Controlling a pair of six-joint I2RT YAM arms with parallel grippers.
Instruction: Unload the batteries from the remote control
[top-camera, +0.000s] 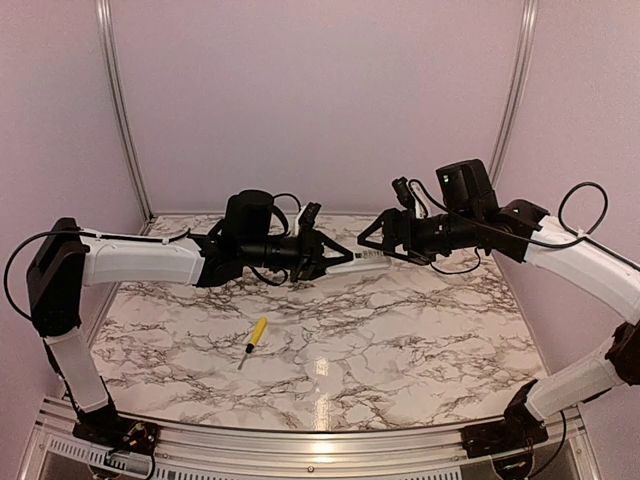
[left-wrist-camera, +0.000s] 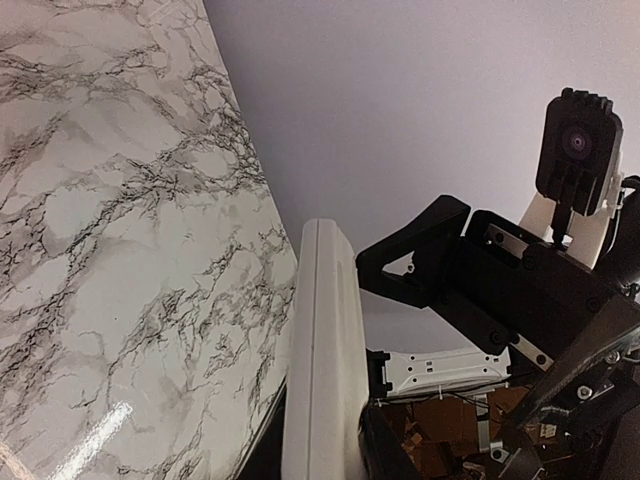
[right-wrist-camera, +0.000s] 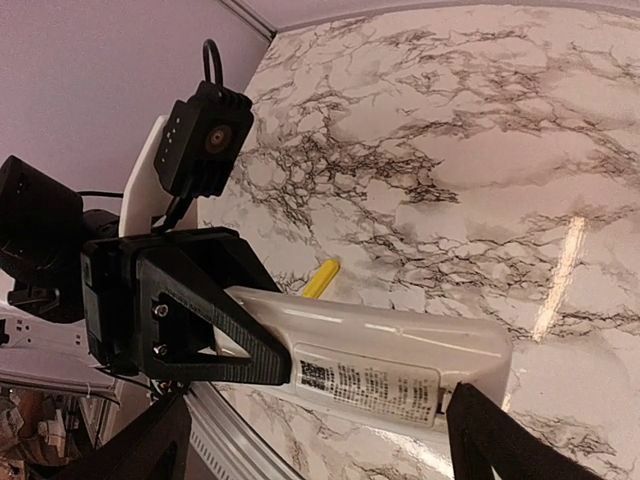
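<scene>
The remote control (top-camera: 357, 263) is a white bar held in the air above the table's far middle. My left gripper (top-camera: 335, 258) is shut on its left end. In the left wrist view the remote (left-wrist-camera: 325, 340) shows edge-on between the dark fingers of my left gripper (left-wrist-camera: 325, 452). In the right wrist view its back (right-wrist-camera: 400, 345) faces the camera, with a printed label (right-wrist-camera: 370, 384) on the closed panel. My right gripper (right-wrist-camera: 318, 402) is open, one fingertip at the remote's free end and the other off to the side of the remote; it also shows in the top view (top-camera: 375, 245). The batteries are hidden.
A yellow-handled screwdriver (top-camera: 255, 338) lies on the marble table (top-camera: 400, 340) at the left centre, also seen behind the remote in the right wrist view (right-wrist-camera: 322, 278). Pink walls and metal posts (top-camera: 122, 110) enclose the table's back and sides.
</scene>
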